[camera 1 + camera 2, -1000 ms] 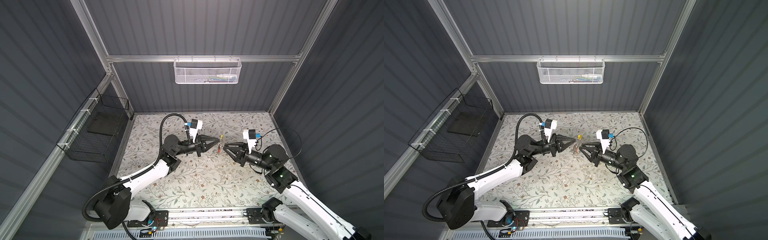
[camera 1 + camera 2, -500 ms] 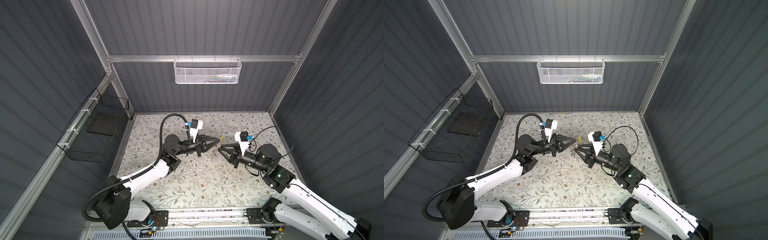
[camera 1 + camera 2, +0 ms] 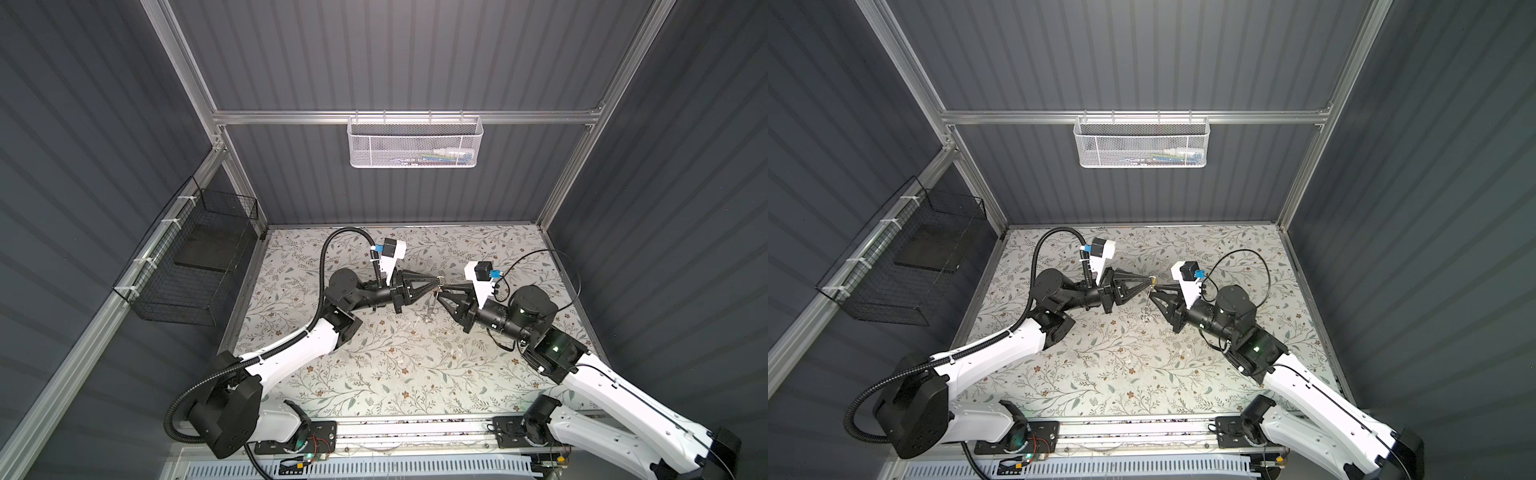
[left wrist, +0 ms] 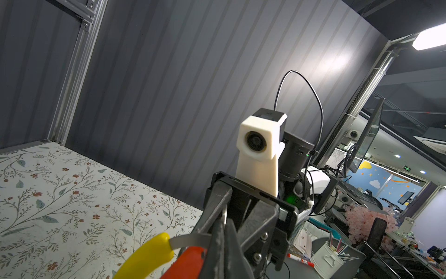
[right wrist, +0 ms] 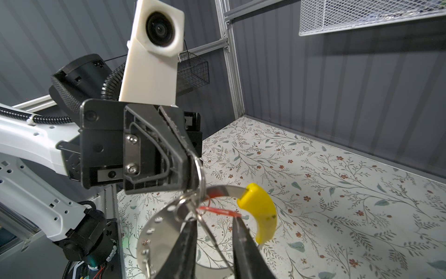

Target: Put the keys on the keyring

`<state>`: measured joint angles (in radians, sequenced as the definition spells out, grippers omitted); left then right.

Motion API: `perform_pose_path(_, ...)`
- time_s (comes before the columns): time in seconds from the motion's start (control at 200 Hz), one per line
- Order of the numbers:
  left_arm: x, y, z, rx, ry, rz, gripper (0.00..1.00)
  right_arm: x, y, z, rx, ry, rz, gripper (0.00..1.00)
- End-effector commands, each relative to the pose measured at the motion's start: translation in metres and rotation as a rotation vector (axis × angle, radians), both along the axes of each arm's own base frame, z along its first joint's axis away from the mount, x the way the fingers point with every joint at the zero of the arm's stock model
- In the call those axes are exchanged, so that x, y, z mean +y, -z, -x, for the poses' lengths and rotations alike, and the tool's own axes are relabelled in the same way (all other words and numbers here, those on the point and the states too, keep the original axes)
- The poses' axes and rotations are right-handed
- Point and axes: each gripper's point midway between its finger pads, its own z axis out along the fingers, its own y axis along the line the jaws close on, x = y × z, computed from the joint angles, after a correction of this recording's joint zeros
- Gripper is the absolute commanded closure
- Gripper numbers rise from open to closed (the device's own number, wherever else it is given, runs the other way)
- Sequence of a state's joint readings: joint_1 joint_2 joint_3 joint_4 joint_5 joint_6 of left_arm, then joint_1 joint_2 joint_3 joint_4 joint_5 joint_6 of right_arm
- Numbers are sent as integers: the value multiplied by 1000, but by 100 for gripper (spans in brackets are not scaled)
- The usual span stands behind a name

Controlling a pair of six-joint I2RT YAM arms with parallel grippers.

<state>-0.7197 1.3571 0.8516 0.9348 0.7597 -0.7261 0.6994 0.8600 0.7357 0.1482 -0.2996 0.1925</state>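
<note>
Keyring (image 5: 154,232) pinched in left hand (image 5: 192,166); keys (image 5: 218,210) hang beside, flanked by right hand (image 5: 213,229).

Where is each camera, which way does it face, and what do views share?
Top views: overhead, looking down at the table; both arms, left gripper and right gripper close together.
Left wrist: faces the right gripper and its camera.
Right wrist: faces the left gripper; own fingers show.
Shared: both wrist views show the keyring and keys.

White mesh basket (image 3: 415,145) hangs on the back-wall rail, small items inside. Black wire basket (image 3: 195,270) on the left wall holds a dark flat pad. Floral-print tabletop (image 3: 395,370); white pen cup (image 4: 330,258) outside the enclosure.
</note>
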Motion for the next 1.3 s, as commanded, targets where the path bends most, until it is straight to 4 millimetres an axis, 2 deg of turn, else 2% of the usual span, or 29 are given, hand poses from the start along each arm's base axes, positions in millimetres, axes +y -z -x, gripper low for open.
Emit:
perform_pose_path(0.0,2,-23,7,-67,16,40,100,1,-16,0,-47,-2,-21,73)
perform_pose_path(0.55,1,-22,8,-66,21,37,100,2,-14,4,-74,-22,-34,70)
perform_pose_path(0.77,2,-25,10,-73,22,41,100,-3,-9,0,-80,16,-28,57)
perform_pose_path(0.931,2,-23,9,-71,23,35,100,-5,-8,1,-84,20,-21,60)
perform_pose_path(1.201,0,-24,10,-69,35,37,100,2,-10,5,-84,-29,-13,63)
perform_pose_path(1.291,0,-23,10,-66,35,35,100,7,-10,11,-81,-74,-11,67)
